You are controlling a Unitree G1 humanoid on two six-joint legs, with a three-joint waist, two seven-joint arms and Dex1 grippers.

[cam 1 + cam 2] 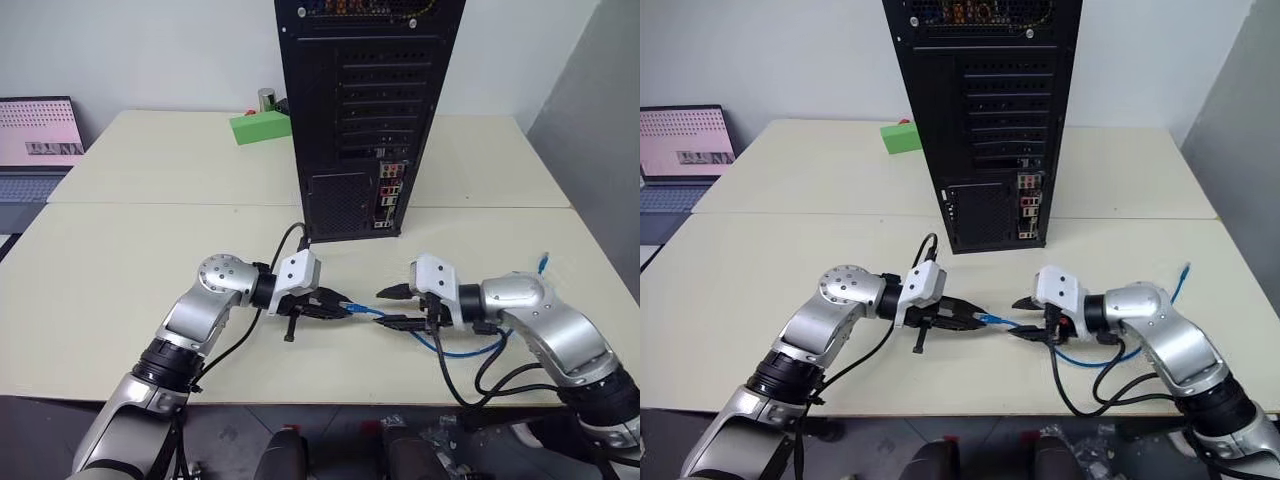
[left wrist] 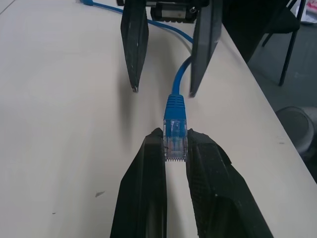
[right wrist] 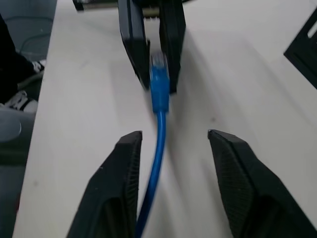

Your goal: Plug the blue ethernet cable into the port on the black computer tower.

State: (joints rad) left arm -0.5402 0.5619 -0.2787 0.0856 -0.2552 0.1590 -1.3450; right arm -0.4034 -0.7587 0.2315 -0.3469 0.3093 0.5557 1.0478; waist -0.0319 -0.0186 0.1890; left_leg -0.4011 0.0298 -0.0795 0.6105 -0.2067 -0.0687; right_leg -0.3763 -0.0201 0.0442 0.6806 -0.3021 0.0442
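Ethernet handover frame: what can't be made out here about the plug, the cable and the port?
- port: too small in the head views to tell from its neighbours on the black computer tower.
- blue ethernet cable: in the right wrist view its plug is blurred, partly covered by the left gripper.
- Cable's run: hidden behind the open right gripper and arm in the head views.

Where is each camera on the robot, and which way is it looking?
Left eye view: on the head, looking forward and down at the table, the computer tower and both arms.
Right eye view: beside it, same scene.
Left wrist view: on the left arm, looking along the left gripper, shut on the plug of the blue cable, toward the right gripper.
Right wrist view: on the right arm, looking along its open jaws back at the left gripper.
Both wrist views share the plug and the opposite gripper.
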